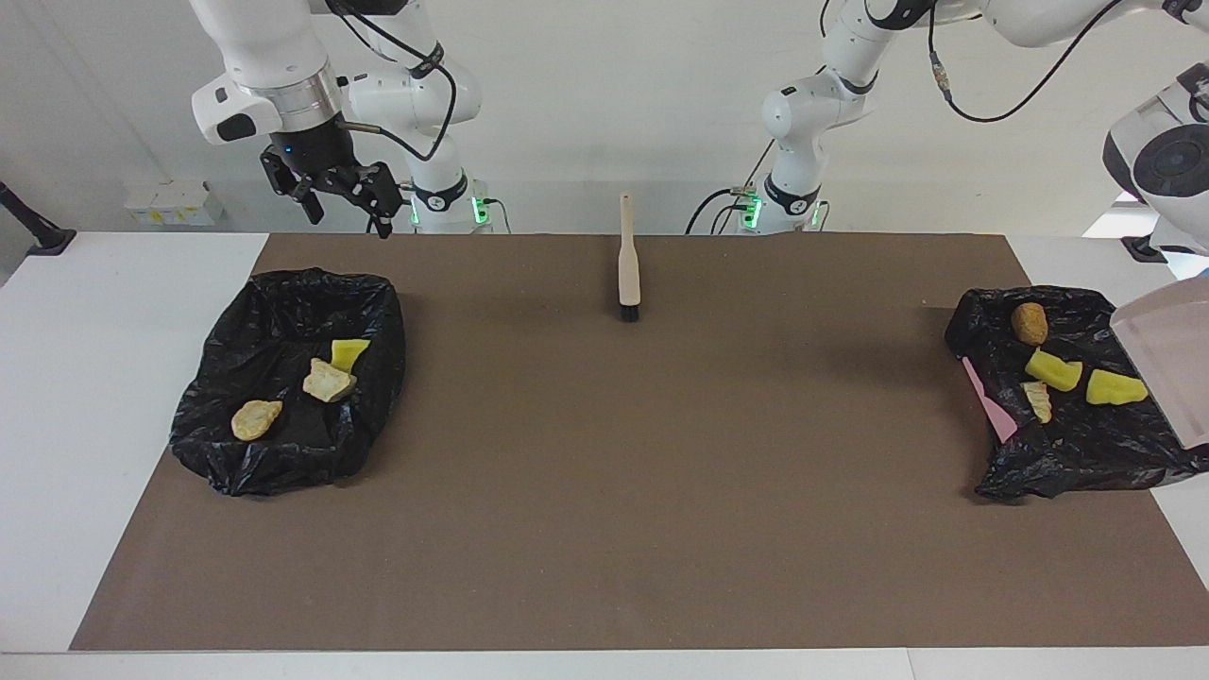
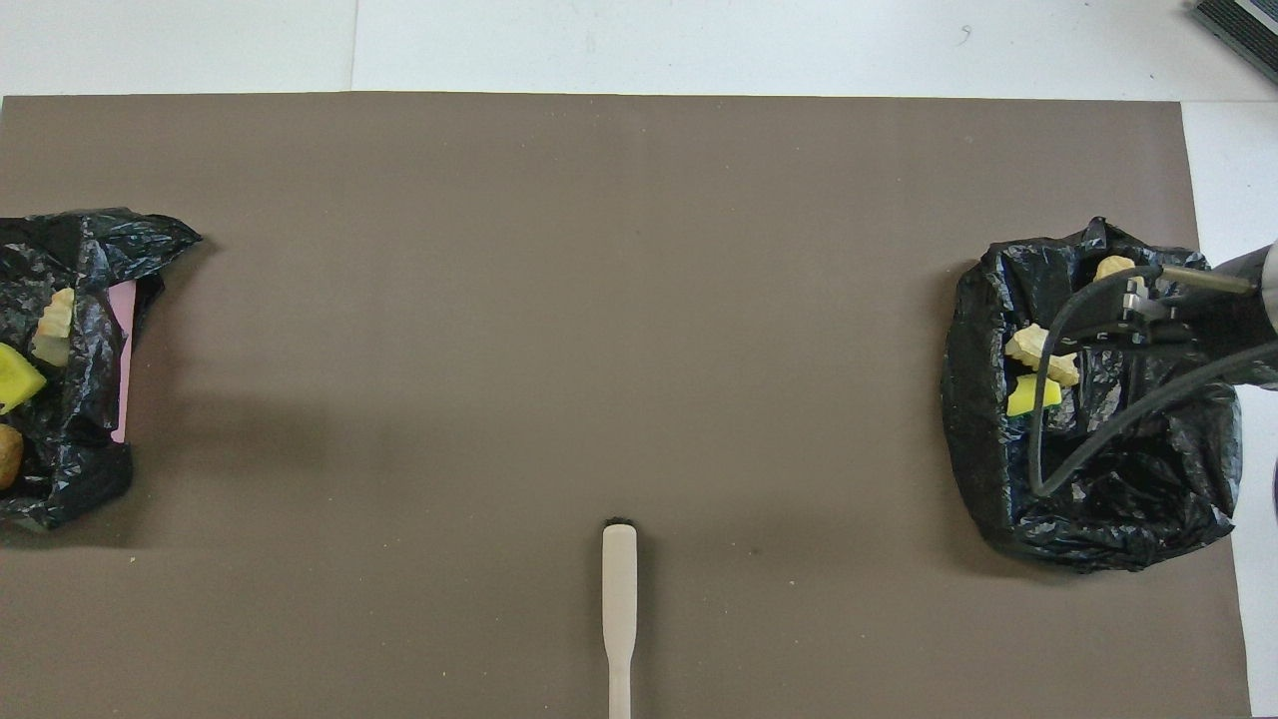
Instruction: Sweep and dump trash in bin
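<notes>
The trash lies in two black-bagged bins. The bin point(image 1: 283, 453) at the right arm's end holds a yellow chunk point(image 1: 348, 353) and two tan pieces point(image 1: 329, 381). The bin point(image 1: 1067, 463) at the left arm's end holds a brown stubby cylinder point(image 1: 1030, 323), two yellow chunks point(image 1: 1053, 369) and a tan piece point(image 1: 1038, 399). The beige dustpan point(image 1: 1171, 368) hangs tilted over this bin's outer edge. The left gripper is out of view. My right gripper point(image 1: 342, 203) is open and empty, up in the air over its bin point(image 2: 1098, 519).
A beige-handled brush point(image 1: 629, 269) lies on the brown mat point(image 1: 604, 491) midway between the arms, close to the robots; it also shows in the overhead view point(image 2: 619, 599). A pink bin wall point(image 1: 987, 406) shows under the bag at the left arm's end.
</notes>
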